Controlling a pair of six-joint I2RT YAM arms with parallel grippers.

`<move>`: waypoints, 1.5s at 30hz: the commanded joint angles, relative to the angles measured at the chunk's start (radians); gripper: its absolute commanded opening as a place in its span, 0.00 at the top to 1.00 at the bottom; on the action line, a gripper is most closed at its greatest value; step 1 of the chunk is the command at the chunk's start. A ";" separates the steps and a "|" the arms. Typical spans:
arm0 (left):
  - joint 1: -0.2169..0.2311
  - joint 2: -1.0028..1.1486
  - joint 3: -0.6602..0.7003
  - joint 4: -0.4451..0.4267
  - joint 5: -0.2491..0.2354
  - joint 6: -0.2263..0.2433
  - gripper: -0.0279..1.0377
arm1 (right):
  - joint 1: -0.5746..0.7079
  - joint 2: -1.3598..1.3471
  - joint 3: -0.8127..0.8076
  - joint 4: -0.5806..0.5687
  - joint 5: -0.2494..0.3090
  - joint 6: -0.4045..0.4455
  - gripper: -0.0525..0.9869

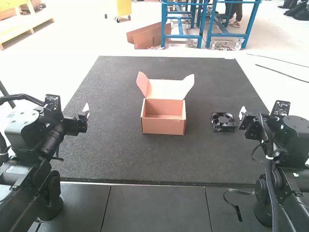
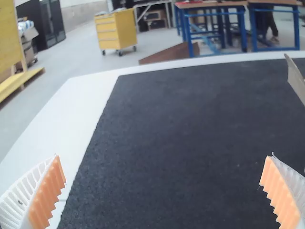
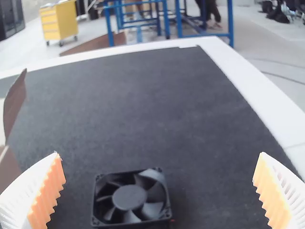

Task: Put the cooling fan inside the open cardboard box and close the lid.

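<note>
Right gripper (image 1: 243,117) and left gripper (image 1: 85,115) sit spread and empty, with no step done: cooling fan (image 1: 223,121) lies flat on the black mat (image 1: 111,140) right of the open cardboard box (image 1: 163,121), lid (image 1: 166,88) upright.

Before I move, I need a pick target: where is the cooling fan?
High view: the cooling fan lies flat on the black mat, right of the open cardboard box, just in front of the right tool.

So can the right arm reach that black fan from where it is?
Probably yes. The fan lies flat on the mat just in front of the open right end effector, and nothing stands between them.
</note>
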 commanded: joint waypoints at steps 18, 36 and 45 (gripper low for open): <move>0.000 -0.010 -0.006 0.041 -0.003 -0.023 0.06 | 0.006 -0.010 -0.004 0.028 -0.019 0.027 0.07; 0.001 0.051 0.134 0.225 -0.063 -0.027 0.07 | 0.006 0.050 0.131 0.264 0.003 0.026 0.07; 0.000 0.384 0.367 0.194 -0.057 -0.027 0.06 | 0.006 0.333 0.401 0.172 0.035 0.036 0.08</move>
